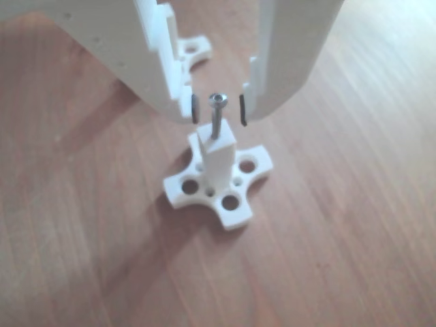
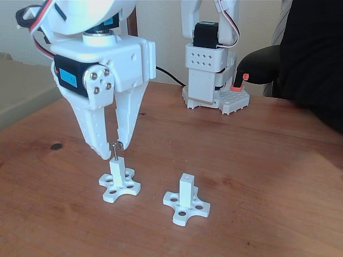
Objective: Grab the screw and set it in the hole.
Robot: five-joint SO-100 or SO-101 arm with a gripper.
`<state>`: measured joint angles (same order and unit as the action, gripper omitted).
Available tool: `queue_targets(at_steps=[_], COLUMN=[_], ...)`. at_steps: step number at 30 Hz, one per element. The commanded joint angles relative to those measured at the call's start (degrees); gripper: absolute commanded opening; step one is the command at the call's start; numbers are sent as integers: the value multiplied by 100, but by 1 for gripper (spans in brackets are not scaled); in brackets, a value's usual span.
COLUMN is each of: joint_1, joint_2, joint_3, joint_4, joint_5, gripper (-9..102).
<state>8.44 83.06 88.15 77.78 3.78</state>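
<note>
The white arm reaches in from the upper left of the fixed view, its wrist block with a blue-labelled servo held above the table and the gripper point(image 2: 112, 150) pointing straight down. In the other view the gripper point(image 1: 219, 109) enters from the top edge, its two fingers parted, a black pad point(image 1: 243, 109) on each inner tip.
</note>
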Motion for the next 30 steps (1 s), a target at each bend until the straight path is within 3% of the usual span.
queue_targets(at_steps=[1, 30], joint_1=[-62, -9], joint_2=[158, 141], joint_3=[-554, -501], joint_4=[18, -202], joint_5=[-26, -18], gripper=[7, 3])
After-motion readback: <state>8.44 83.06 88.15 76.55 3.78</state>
